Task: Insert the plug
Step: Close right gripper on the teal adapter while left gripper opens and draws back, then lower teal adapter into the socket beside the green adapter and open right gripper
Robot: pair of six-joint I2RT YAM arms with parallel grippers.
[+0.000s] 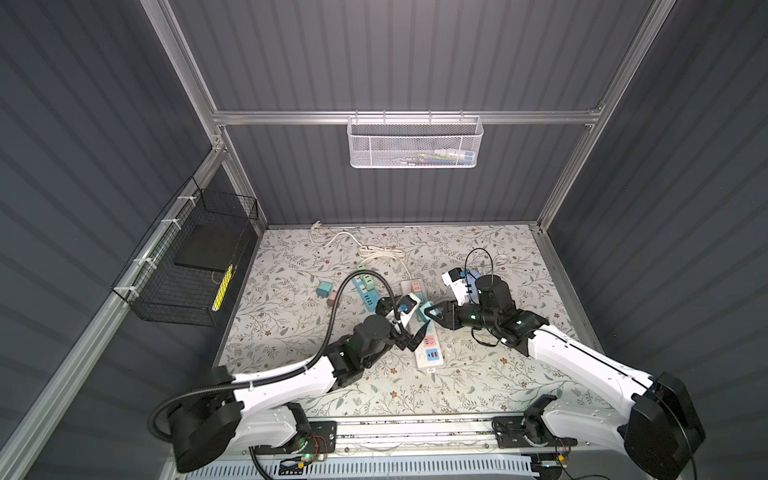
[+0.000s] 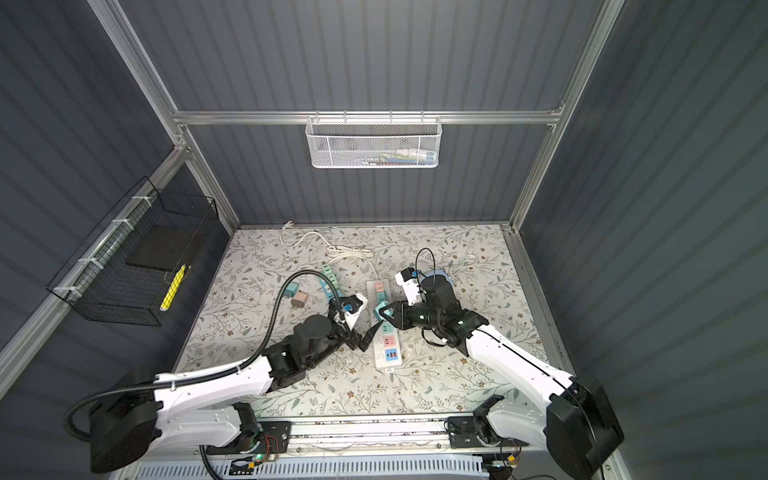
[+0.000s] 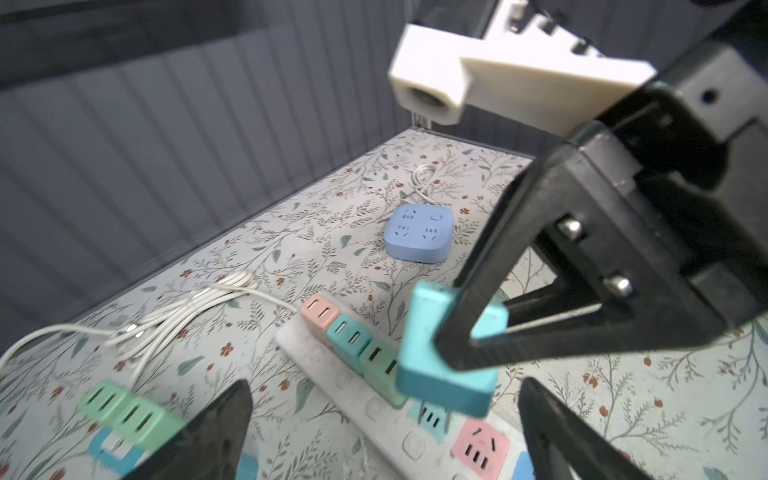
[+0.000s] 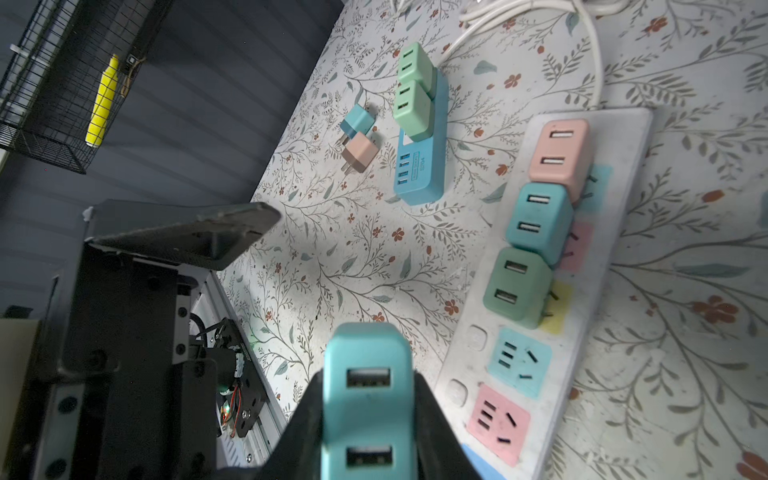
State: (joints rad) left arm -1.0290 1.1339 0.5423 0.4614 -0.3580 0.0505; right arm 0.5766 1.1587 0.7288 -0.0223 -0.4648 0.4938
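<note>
My right gripper [image 4: 368,395] is shut on a teal plug [image 4: 368,374] with two USB ports, gripping it by its sides. In the left wrist view the plug [image 3: 444,374] hangs just above the white power strip [image 3: 374,415], its prongs over an unoccupied teal socket [image 4: 519,361]. Next to that socket is a pink one [image 4: 498,419]. Three plugs, pink, teal and green, sit in the strip's far sockets. My left gripper [image 3: 384,399] is open, its fingers wide apart on either side of the strip and holding nothing. In both top views the grippers [image 1: 432,311] [image 1: 409,337] meet over the strip [image 2: 388,353].
A blue strip [image 1: 365,291] carrying two green plugs lies left of the white one, with loose teal and pink plugs [image 1: 326,291] beside it. A blue square socket box [image 3: 417,235] and a coiled white cable [image 1: 378,251] lie farther back. Wire baskets hang on the walls.
</note>
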